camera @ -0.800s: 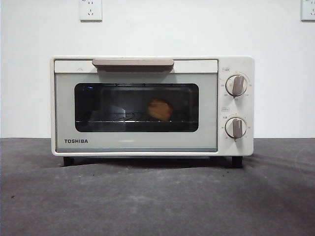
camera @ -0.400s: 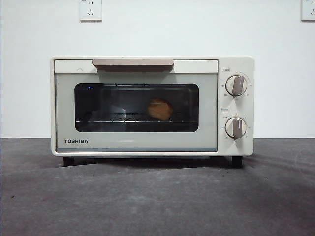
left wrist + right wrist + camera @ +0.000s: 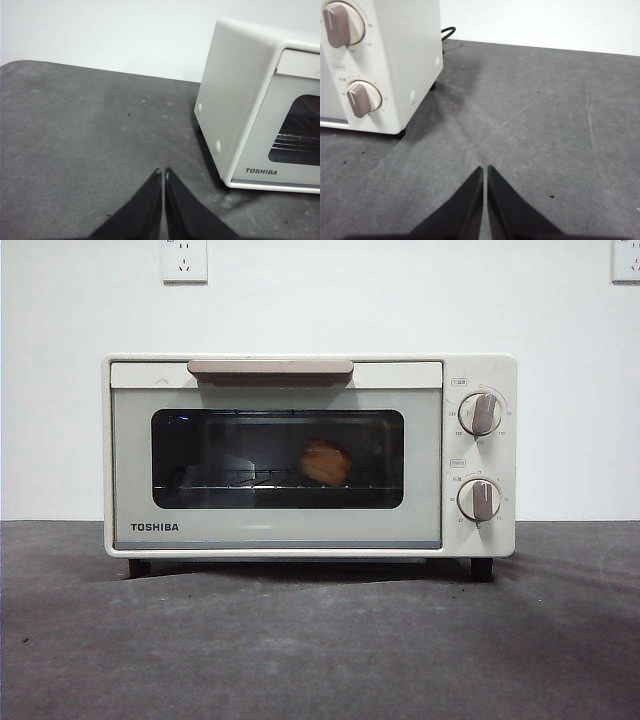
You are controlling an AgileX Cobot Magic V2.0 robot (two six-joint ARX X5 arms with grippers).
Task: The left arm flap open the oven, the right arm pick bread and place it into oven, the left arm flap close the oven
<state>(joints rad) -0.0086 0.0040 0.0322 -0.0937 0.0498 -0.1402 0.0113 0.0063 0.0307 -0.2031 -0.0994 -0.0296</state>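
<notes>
Inside the oven [image 3: 310,455], behind its shut door, the bread [image 3: 326,462] sits on the wire rack, so the task looks finished. Beside the oven, left gripper [image 3: 163,175] and right gripper [image 3: 485,172] wait closed, holding nothing.

Bread [image 3: 326,462] apparently on rack inside oven [image 3: 300,455], right of centre.

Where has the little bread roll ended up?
In the front view, the bread sits inside the oven on its wire rack, behind the shut glass door, right of centre.
</notes>
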